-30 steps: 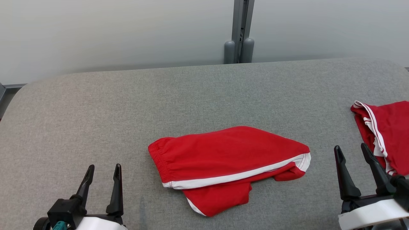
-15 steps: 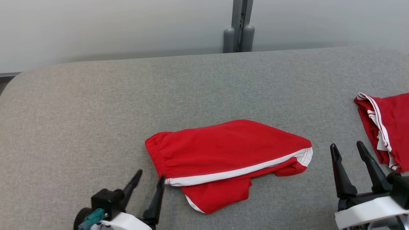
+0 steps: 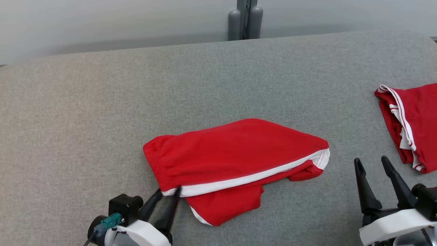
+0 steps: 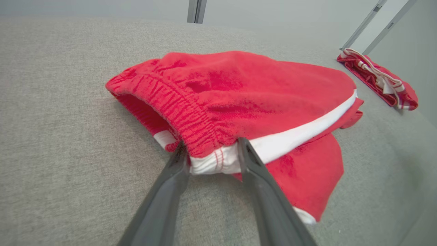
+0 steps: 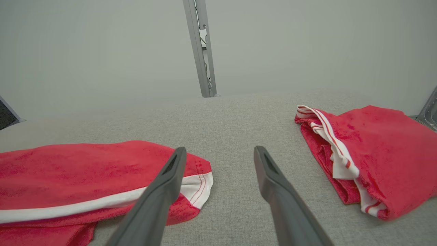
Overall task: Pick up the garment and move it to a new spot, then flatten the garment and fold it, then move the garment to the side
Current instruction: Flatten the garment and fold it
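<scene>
Left wrist view had your left gripper [image 4: 211, 150] with its fingers apart, straddling the near-left waistband corner of the red shorts [image 4: 245, 89]. The cloth touched both fingers but wasn't squeezed flat. The shorts were lying crumpled around the middle of the grey padded tabletop [image 3: 85, 102], a bit toward the near edge. Your right gripper [image 3: 370, 159] hovered spread wide by the right edge, near a second red garment [image 3: 418, 116].
</scene>
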Motion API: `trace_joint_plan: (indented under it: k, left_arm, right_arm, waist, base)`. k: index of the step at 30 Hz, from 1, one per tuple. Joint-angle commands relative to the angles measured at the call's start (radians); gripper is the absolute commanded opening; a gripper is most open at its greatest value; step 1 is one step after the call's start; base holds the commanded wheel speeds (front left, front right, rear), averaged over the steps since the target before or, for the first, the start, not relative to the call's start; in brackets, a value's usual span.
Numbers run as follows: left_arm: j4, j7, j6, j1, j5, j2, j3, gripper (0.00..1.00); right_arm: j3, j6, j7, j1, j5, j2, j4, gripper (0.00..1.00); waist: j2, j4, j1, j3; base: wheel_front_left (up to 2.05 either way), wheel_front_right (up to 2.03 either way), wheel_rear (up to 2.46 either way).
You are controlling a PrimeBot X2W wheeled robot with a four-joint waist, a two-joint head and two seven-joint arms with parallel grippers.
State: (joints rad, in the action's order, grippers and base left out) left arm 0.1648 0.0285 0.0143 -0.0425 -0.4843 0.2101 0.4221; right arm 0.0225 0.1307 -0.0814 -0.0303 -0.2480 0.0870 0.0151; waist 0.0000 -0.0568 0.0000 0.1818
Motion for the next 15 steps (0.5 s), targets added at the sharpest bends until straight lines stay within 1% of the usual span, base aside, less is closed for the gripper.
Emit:
trace_joint_plan:
  k: [1, 6, 9, 15]
  left_arm:
    - [0.0, 0.005, 0.003, -0.021, 0.001, 0.007, -0.002, 0.0]
    - [-0.002, 0.015, 0.002, -0.047, 0.012, 0.012, -0.002, 0.0]
    - [0.0, 0.018, 0.009, -0.073, 0.022, 0.013, 0.006, 0.0]
    - [0.012, 0.028, 0.021, -0.125, 0.042, 0.008, 0.023, 0.0]
  right_arm:
    - [0.006, 0.0, 0.008, 0.01, -0.004, 0.011, -0.028, 1.0]
    - [-0.007, 0.0, 0.008, 0.057, -0.031, 0.026, -0.157, 1.0]
    - [-0.026, 0.0, -0.007, 0.109, -0.05, 0.041, -0.245, 1.0]
    - [-0.12, 0.0, -0.027, 0.225, -0.08, 0.068, -0.399, 1.0]
  waist:
    - [0.0, 0.0, 0.0, 0.008]
    - [0.0, 0.015, 0.0, 0.035]
    - [0.0, 0.034, 0.0, 0.058]
    - [0.0, 0.06, 0.0, 0.1]
  base:
    - [0.0, 0.0, 0.0]
    - [0.0, 0.0, 0.0]
    - [0.0, 0.0, 0.0]
    - [0.0, 0.0, 0.0]
